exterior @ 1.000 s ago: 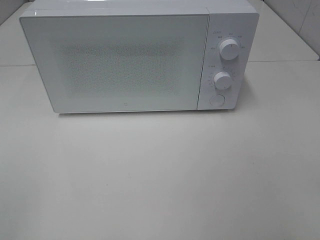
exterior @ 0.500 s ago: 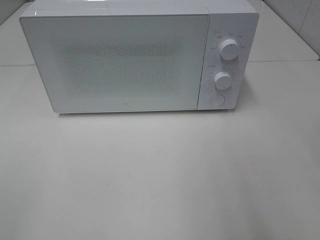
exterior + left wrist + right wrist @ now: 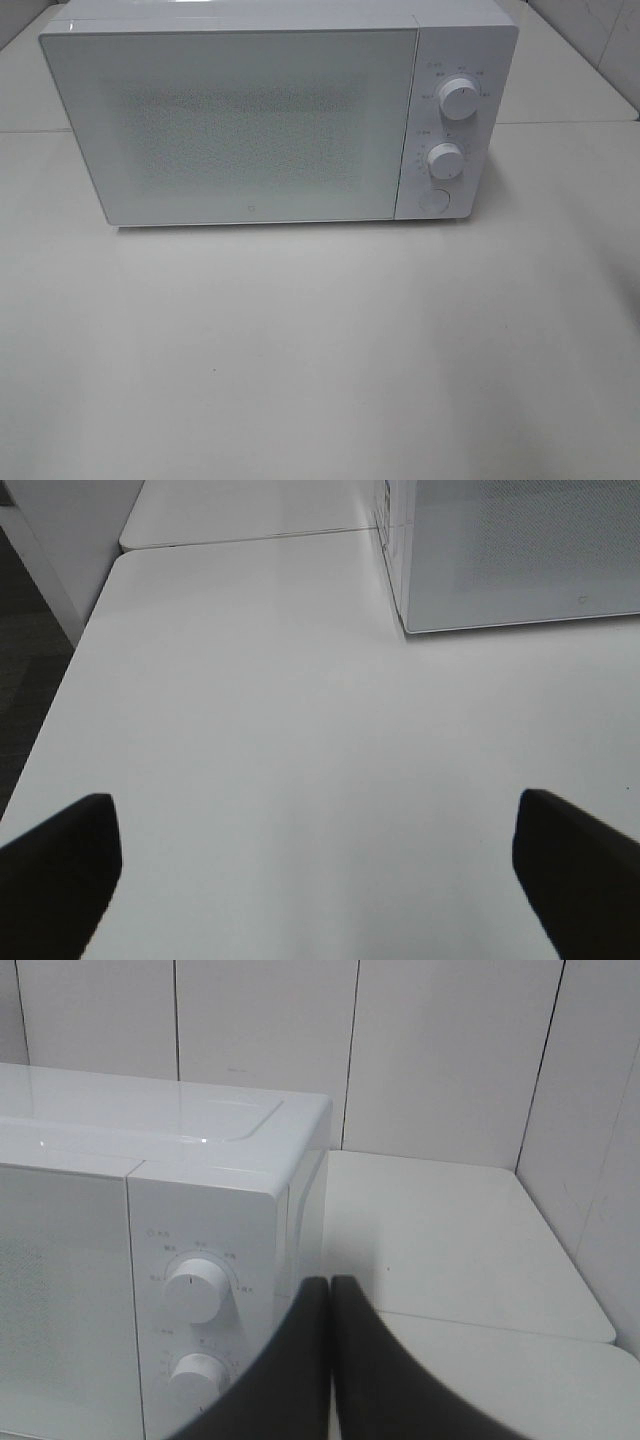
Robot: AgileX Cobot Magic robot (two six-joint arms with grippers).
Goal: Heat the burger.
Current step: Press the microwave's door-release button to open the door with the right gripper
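Zero burger visible anywhere, location unknown, poss. inside. Door of white boxy microwave (image 3: 250, 120) shut; heating progress unclear. L gripper (image 3: 315, 820) jaws wide, empty. R gripper (image 3: 331, 1295) pinched closed, nothing held; round white dials (image 3: 195, 1290) likely next.

You get no sight of the burger in any view. The microwave door (image 3: 240, 125) stands shut, frosted and dotted, too hazy to see through; whether the burger lies behind it, you cannot tell from here.
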